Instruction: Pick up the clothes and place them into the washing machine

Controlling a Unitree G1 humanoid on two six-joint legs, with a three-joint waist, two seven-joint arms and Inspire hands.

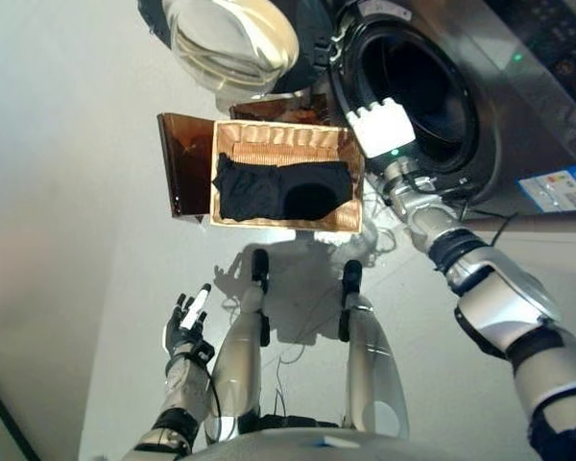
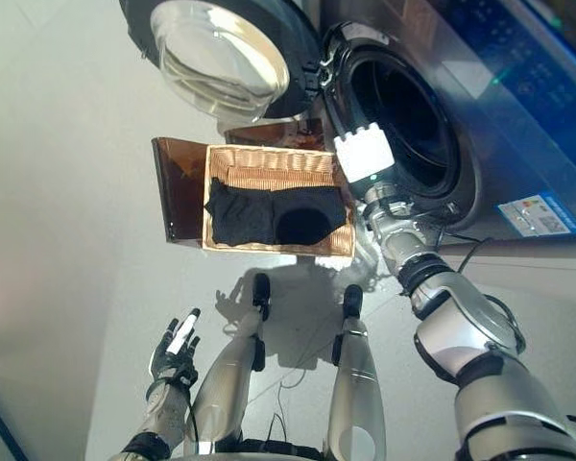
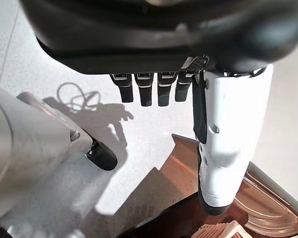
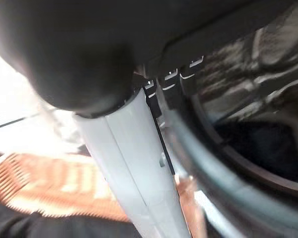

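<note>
My right arm reached up and forward from the lower right, stretched almost straight, its silver-grey forearm leading to the wrist and my right robot hand [image 1: 382, 126] held high at the far end of the reach. The back of that robot hand showed pale, and its fingers [image 4: 172, 79] ran out fairly straight beside the white-covered thumb [image 4: 134, 163], gripping nothing. My left arm hung low at the lower left, bent only slightly, with my left robot hand [image 1: 185, 325] raised a little from the wrist. Its fingers [image 3: 145, 91] were relaxed and spread, the white thumb [image 3: 228, 144] standing apart from them, empty.
</note>
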